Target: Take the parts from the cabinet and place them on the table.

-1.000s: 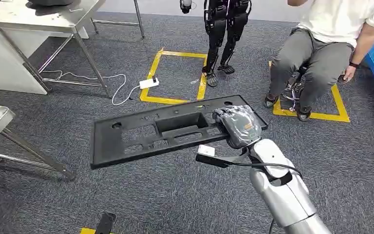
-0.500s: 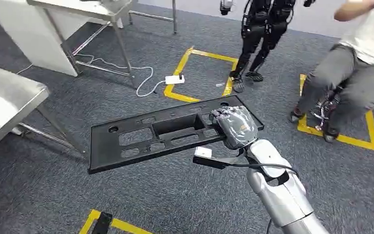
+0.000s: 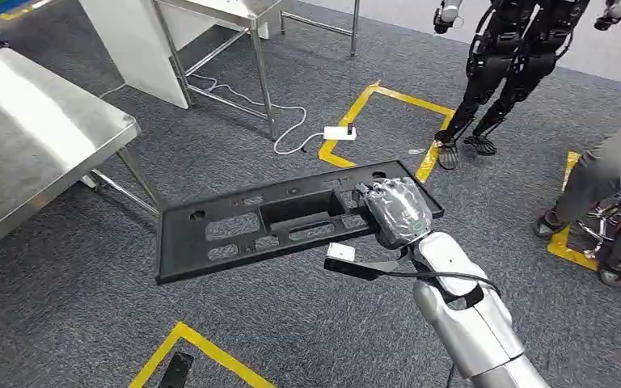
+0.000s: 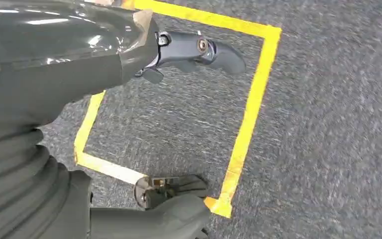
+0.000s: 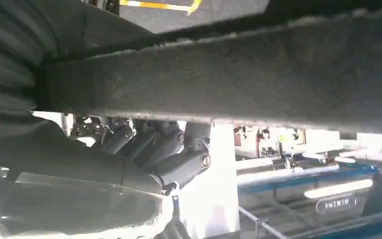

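Head view has the right hand (image 3: 394, 212) gripping one end of a long black plastic panel (image 3: 275, 229), held flat in the air over grey carpet (image 3: 291, 323), near a steel table (image 3: 24, 137). The right wrist view gets what that misses: fingers (image 5: 179, 167) curled under the panel's edge. The left wrist view shows the left hand (image 4: 129, 124) holding nothing, fingers apart, over a yellow tape square (image 4: 251, 114).

The right hand (image 3: 396, 212) covers one end of the black part (image 3: 275, 222), so the fingers under it are hidden. The table (image 3: 24, 137) runs off the picture's left edge. A sitting person (image 3: 614, 186) is cut off at the right edge.
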{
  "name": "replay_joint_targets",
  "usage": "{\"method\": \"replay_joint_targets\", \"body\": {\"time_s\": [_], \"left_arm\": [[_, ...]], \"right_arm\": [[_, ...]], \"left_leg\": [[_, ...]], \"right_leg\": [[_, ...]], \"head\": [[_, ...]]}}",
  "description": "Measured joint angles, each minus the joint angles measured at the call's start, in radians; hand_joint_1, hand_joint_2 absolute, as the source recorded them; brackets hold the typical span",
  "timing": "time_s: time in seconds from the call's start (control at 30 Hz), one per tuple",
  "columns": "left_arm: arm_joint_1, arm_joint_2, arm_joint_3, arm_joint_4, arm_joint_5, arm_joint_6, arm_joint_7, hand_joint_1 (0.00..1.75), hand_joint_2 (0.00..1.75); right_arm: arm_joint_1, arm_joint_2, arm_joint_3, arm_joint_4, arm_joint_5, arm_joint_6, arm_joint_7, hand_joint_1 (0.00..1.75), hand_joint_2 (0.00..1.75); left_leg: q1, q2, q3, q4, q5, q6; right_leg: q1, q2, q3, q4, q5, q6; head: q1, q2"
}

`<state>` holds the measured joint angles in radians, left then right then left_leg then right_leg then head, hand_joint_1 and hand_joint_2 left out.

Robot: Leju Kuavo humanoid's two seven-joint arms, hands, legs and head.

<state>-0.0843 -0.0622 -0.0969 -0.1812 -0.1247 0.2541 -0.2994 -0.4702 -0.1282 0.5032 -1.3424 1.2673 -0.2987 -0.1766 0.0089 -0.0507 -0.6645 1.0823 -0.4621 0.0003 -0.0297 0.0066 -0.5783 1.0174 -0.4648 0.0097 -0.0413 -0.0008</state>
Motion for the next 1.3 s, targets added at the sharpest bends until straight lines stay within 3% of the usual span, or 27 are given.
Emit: {"method": "replay_joint_targets", "body": {"time_s": [0.07,0.13,0.17,0.23,0.27,0.3,0.43,0.47,0.5,0.53,0.6,0.63,0.7,0.73,0.77,0.8,0.83,0.93,0.97,1.0,1.03,1.1,1.13,1.17,1.23,1.27,1.3], "left_arm": [[-0.002,0.000,0.000,0.000,0.001,-0.001,0.002,0.00,1.75],[0.000,0.000,0.000,0.001,-0.002,-0.003,0.002,0.00,1.75],[0.001,0.000,0.000,0.002,-0.002,-0.003,0.002,0.00,1.75],[0.001,0.002,0.000,0.002,-0.002,-0.002,0.003,0.00,1.75],[0.000,0.003,0.000,0.002,-0.002,-0.002,0.003,0.00,1.75],[-0.003,0.005,0.000,0.002,-0.002,-0.002,0.003,0.00,1.75],[0.000,0.006,0.000,0.003,-0.002,-0.002,0.004,0.00,1.75],[0.003,0.004,0.000,0.003,-0.003,-0.002,0.004,0.00,1.75],[0.000,0.006,0.000,0.003,-0.002,-0.002,0.004,0.00,1.75],[-0.003,0.006,0.000,0.003,-0.002,-0.002,0.004,0.00,1.75],[-0.004,0.004,0.000,0.003,-0.003,-0.002,0.004,0.00,1.75],[-0.003,0.003,0.000,0.003,-0.001,-0.002,0.004,0.00,1.75],[-0.002,0.001,0.000,0.003,-0.001,-0.002,0.004,0.00,1.75],[-0.002,0.001,0.000,0.003,-0.003,-0.003,0.002,0.00,1.75],[-0.002,0.001,0.000,0.003,-0.007,-0.003,0.001,0.00,1.75],[-0.002,0.002,0.000,0.003,-0.007,-0.001,0.002,0.00,1.75],[-0.002,0.002,0.000,0.003,-0.005,0.000,0.002,0.00,1.75],[0.001,0.005,0.000,0.003,-0.013,-0.010,-0.001,0.00,1.75],[0.001,0.010,0.000,0.003,-0.013,-0.010,-0.001,0.00,1.75],[-0.002,0.008,0.000,0.003,-0.011,-0.008,-0.002,0.00,1.75],[-0.009,0.008,0.002,0.003,-0.008,-0.007,-0.004,0.00,1.75],[-0.015,0.009,0.009,0.003,-0.007,-0.014,-0.010,0.00,1.75],[-0.016,0.009,0.009,0.003,-0.011,-0.015,-0.009,0.00,1.75],[-0.015,0.009,0.010,0.003,-0.011,-0.015,-0.004,0.00,1.75],[-0.015,0.009,0.011,0.003,-0.013,-0.013,0.004,0.00,1.75],[-0.016,0.009,0.011,0.003,-0.019,-0.013,0.004,0.00,1.75],[-0.017,0.009,0.011,0.003,-0.023,-0.013,0.004,0.00,1.75]], "right_arm": [[-0.001,-0.001,-0.001,0.000,0.000,0.003,0.000,1.73,1.75],[-0.001,-0.001,-0.001,0.000,0.000,0.010,0.002,1.73,1.75],[-0.002,-0.001,-0.001,0.000,0.000,0.016,0.002,1.73,1.75],[-0.007,0.000,-0.001,0.000,0.000,0.018,0.001,1.73,1.75],[-0.012,0.002,-0.001,0.000,0.000,0.018,0.001,1.73,1.75],[-0.017,0.002,-0.002,0.000,-0.001,0.018,0.001,1.73,1.75],[-0.028,0.004,-0.001,0.000,-0.001,0.018,0.001,1.73,1.75],[-0.029,0.004,-0.002,0.000,-0.001,0.018,0.001,1.73,1.75],[-0.030,0.003,-0.002,0.000,-0.001,0.018,0.001,1.73,1.75],[-0.029,0.002,-0.002,0.000,-0.002,0.018,0.001,1.73,1.75],[-0.024,-0.002,-0.002,0.002,-0.002,0.021,0.001,1.73,1.75],[-0.022,-0.003,-0.002,0.003,-0.002,0.022,0.001,1.73,1.75],[-0.023,-0.005,-0.002,0.008,-0.002,0.026,0.000,1.73,1.75],[-0.024,-0.006,-0.002,0.008,-0.001,0.026,0.000,1.73,1.75],[-0.026,-0.007,-0.002,0.008,-0.002,0.027,-0.001,1.73,1.75],[-0.030,-0.009,-0.002,0.012,-0.006,0.029,-0.001,1.73,1.75],[-0.034,-0.008,-0.001,0.013,-0.010,0.033,-0.002,1.73,1.75],[-0.056,-0.010,-0.003,0.020,-0.021,0.046,-0.002,1.73,1.75],[-0.074,-0.012,-0.004,0.026,-0.029,0.054,-0.003,1.73,1.75],[-0.094,-0.013,-0.007,0.034,-0.048,0.059,-0.012,1.73,1.75],[-0.118,-0.016,-0.011,0.044,-0.067,0.066,-0.021,1.73,1.75],[-0.159,-0.022,-0.015,0.074,-0.092,0.071,-0.032,1.73,1.75],[-0.172,-0.023,-0.017,0.086,-0.096,0.071,-0.034,1.73,1.75],[-0.181,-0.024,-0.019,0.100,-0.101,0.067,-0.034,1.73,1.75],[-0.183,-0.028,-0.026,0.115,-0.108,0.056,-0.033,1.73,1.75],[-0.183,-0.030,-0.028,0.119,-0.109,0.046,-0.031,1.73,1.75],[-0.183,-0.033,-0.032,0.122,-0.111,0.036,-0.029,1.73,1.75]], "left_leg": [[0.003,0.041,-0.083,0.168,-0.078,-0.004],[0.003,0.046,-0.129,0.253,-0.094,-0.004],[0.003,0.047,-0.117,0.225,-0.071,-0.001],[-0.002,0.067,-0.020,0.048,0.013,0.015],[-0.011,0.112,0.034,-0.040,0.039,0.028],[-0.019,0.130,0.038,-0.052,0.026,0.031],[-0.024,0.080,0.037,-0.071,0.037,0.046],[-0.011,0.071,0.049,-0.083,0.047,0.051],[-0.008,0.060,0.050,-0.087,0.052,0.058],[-0.008,0.049,0.049,-0.087,0.052,0.059],[-0.007,0.017,0.049,-0.086,0.052,0.059],[-0.006,0.001,0.049,-0.086,0.052,0.059],[-0.003,-0.032,0.051,-0.083,0.051,0.057],[0.001,-0.048,0.051,-0.076,0.048,0.051],[0.003,-0.061,0.049,-0.068,0.043,0.044],[-0.001,-0.071,0.043,-0.063,0.039,0.036],[-0.002,-0.080,0.036,-0.055,0.038,0.031],[0.004,-0.107,0.025,-0.063,0.047,0.016],[0.004,-0.079,0.022,-0.053,0.039,0.013],[-0.004,-0.010,0.008,-0.021,0.017,0.007],[-0.001,0.029,-0.027,0.049,-0.023,0.002],[0.004,0.046,-0.108,0.211,-0.091,-0.001],[0.004,0.047,-0.136,0.263,-0.101,-0.003],[0.004,0.047,-0.138,0.260,-0.085,-0.002],[0.003,0.059,-0.066,0.119,-0.005,0.003],[0.001,0.084,-0.010,0.017,0.037,0.009],[-0.005,0.136,0.024,-0.051,0.040,0.015]], "right_leg": [[0.010,-0.026,0.002,0.000,-0.004,-0.008],[0.017,-0.052,0.002,0.000,-0.006,-0.010],[0.019,-0.065,0.002,0.000,-0.008,-0.011],[0.024,-0.090,0.007,0.000,-0.011,-0.014],[0.027,-0.100,0.011,0.000,-0.013,-0.016],[0.037,-0.109,0.010,0.000,-0.017,-0.010],[0.039,-0.152,0.022,-0.006,-0.022,0.006],[0.035,-0.105,0.006,0.012,-0.032,0.011],[0.033,-0.051,-0.008,0.053,-0.053,0.007],[0.028,-0.024,-0.039,0.123,-0.083,0.002],[0.022,-0.011,-0.124,0.282,-0.137,0.004],[0.019,-0.011,-0.145,0.315,-0.138,0.012],[0.013,-0.009,-0.113,0.226,-0.083,0.037],[0.006,0.001,-0.069,0.127,-0.037,0.051],[-0.003,0.030,-0.028,0.035,-0.001,0.062],[0.000,0.058,-0.022,0.024,-0.008,0.054],[-0.001,0.055,-0.016,0.011,-0.002,0.041],[0.005,0.025,-0.016,0.013,0.001,0.023],[-0.002,0.015,-0.015,0.009,0.005,0.015],[-0.001,0.006,-0.014,0.010,0.004,0.005],[0.002,-0.005,-0.014,0.010,0.003,-0.001],[0.007,-0.031,-0.014,0.010,0.001,-0.005],[0.008,-0.044,-0.014,0.010,0.000,-0.005],[0.009,-0.059,-0.012,0.010,-0.002,-0.007],[0.009,-0.085,-0.007,0.010,-0.006,-0.010],[0.010,-0.096,-0.003,0.010,-0.008,-0.008],[0.014,-0.106,0.000,0.010,-0.012,-0.004]], "head": [[0.000,0.000],[0.000,0.000],[-0.001,0.000],[-0.001,0.000],[-0.001,0.000],[0.003,0.000],[0.002,0.000],[0.004,0.000],[0.003,0.000],[0.006,0.000],[0.008,0.000],[0.008,0.000],[0.009,0.000],[0.008,0.000],[0.009,0.000],[0.012,0.000],[0.014,0.000],[0.013,0.000],[0.015,0.000],[0.003,0.000],[-0.001,0.000],[-0.001,0.000],[-0.001,0.000],[-0.001,0.000],[-0.001,0.000],[-0.002,0.000],[-0.002,0.000]]}}
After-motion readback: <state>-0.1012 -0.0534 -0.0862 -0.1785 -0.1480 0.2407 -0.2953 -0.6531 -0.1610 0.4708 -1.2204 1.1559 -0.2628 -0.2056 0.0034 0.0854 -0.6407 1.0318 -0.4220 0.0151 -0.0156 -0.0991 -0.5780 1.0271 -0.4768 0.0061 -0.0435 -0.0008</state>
